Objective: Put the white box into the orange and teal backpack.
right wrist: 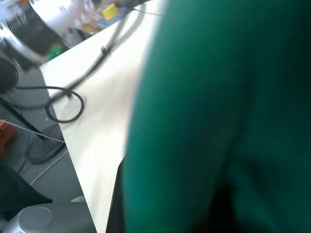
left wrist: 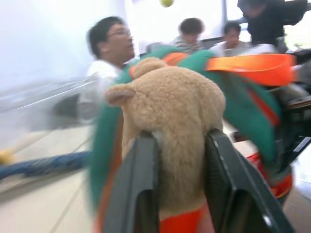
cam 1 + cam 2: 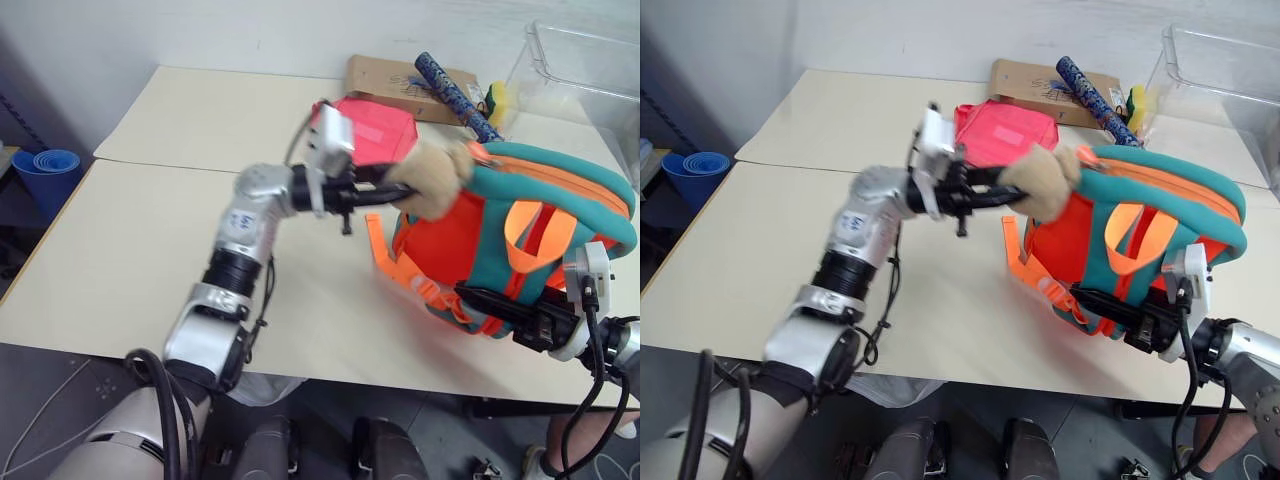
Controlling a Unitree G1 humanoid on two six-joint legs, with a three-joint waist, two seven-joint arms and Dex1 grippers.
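Both my grippers grip the orange and teal backpack (image 3: pixel 520 230): left gripper (image 3: pixel 385 193) pinches its plush toy (image 2: pixel 167 121), right gripper (image 3: pixel 500 310) closed on its lower part, near the table's (image 3: pixel 130 270) front edge.

Silver arms, black pincers, cables everywhere

And here's the left arm: brushed silver shells split by a ribbed black collar, a small blue marking printed on the forearm casing, and a black cable looping off it toward 6 o'clock. At the wrist sits a white camera block, then the left pincer (image 3: pixel 385 193), two slim black fingers (image 2: pixel 141 194), flat and matte up close. Over at 4 o'clock, the right pincer (image 3: pixel 500 310) is black too, backed by a white wrist block, a rounded silver housing and black cables trailing down toward 6 o'clock.
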